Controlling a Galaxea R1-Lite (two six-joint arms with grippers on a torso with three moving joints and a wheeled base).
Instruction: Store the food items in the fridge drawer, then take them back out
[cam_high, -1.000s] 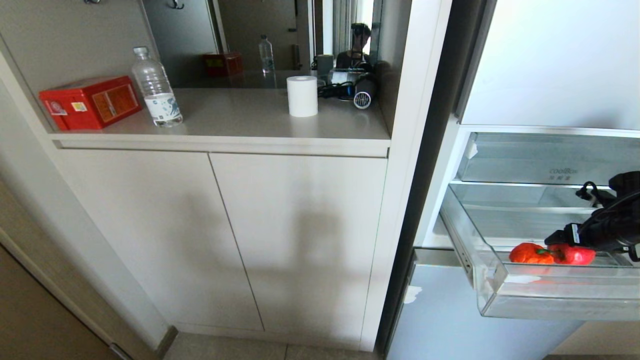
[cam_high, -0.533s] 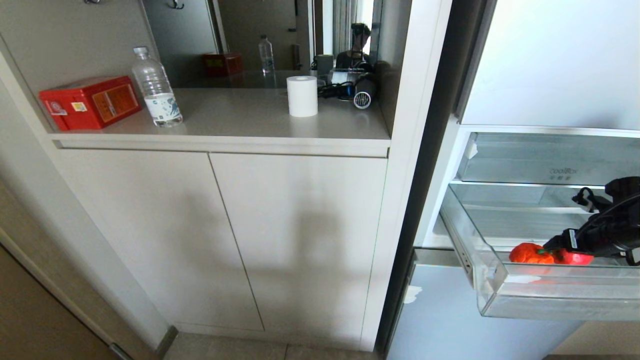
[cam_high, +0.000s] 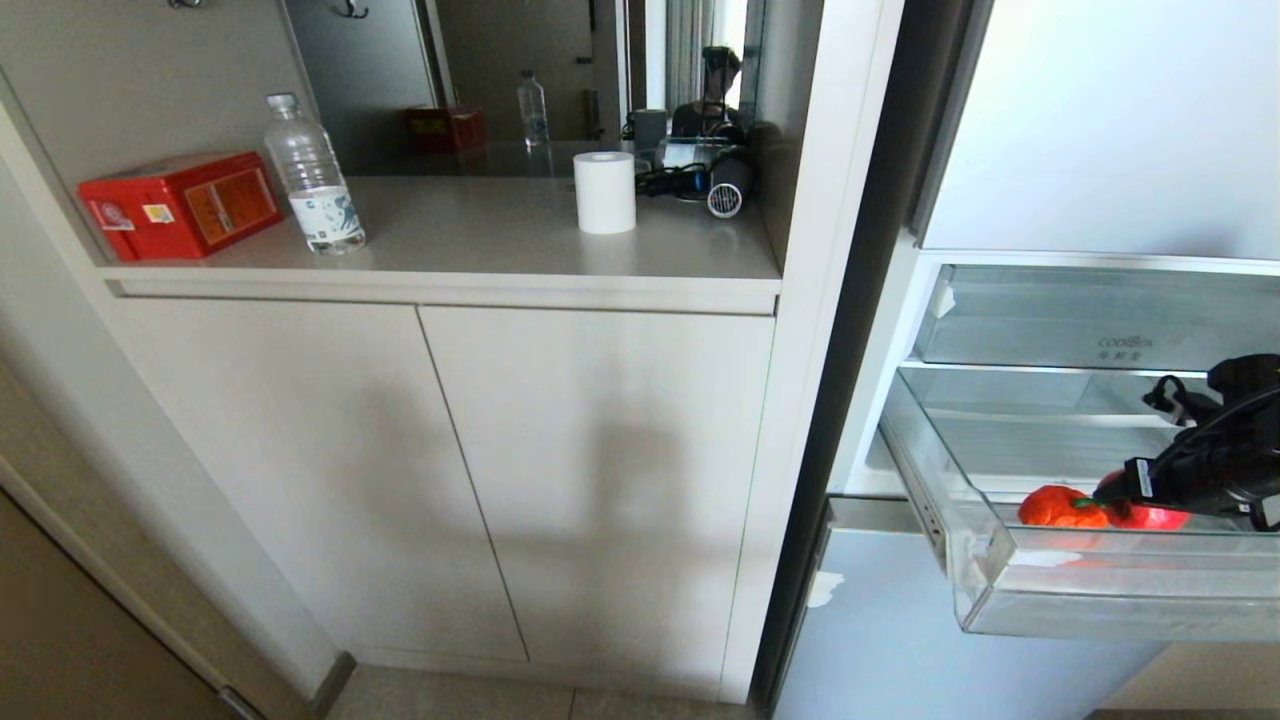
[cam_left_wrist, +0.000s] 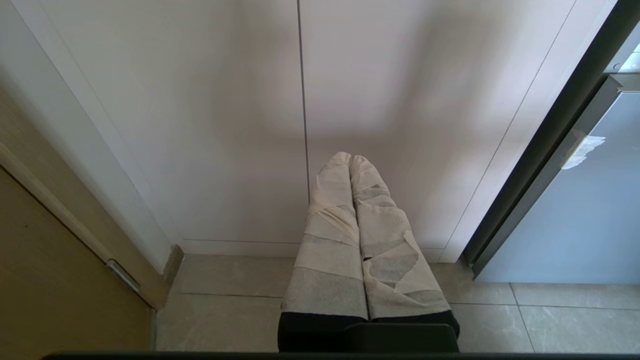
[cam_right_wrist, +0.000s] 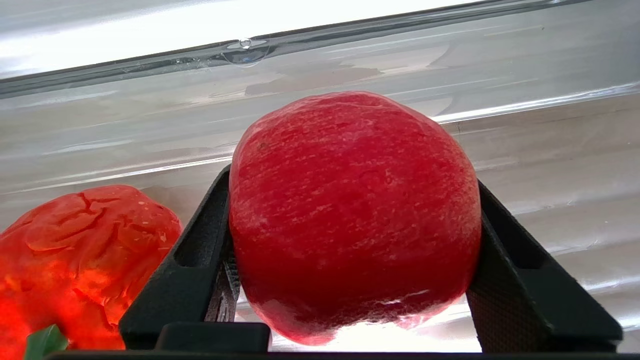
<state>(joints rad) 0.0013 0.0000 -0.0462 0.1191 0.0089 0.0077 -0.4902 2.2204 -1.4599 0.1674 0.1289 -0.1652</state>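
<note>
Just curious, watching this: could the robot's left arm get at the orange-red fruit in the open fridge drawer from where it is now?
Probably not as things stand. The left gripper hangs low before the cabinet doors, fingers together, while the orange-red fruit lies in the fridge drawer off to the right, where the right gripper is already working.

Two fruits in fridge drawer (cam_high: 1050, 590): one red fruit (cam_right_wrist: 352, 215) between the right gripper (cam_right_wrist: 350, 260) fingers, one orange-red fruit (cam_right_wrist: 80, 260) just beside it. One bottle (cam_high: 312, 180), one red box (cam_high: 180, 203), one paper roll (cam_high: 604, 192).
</note>
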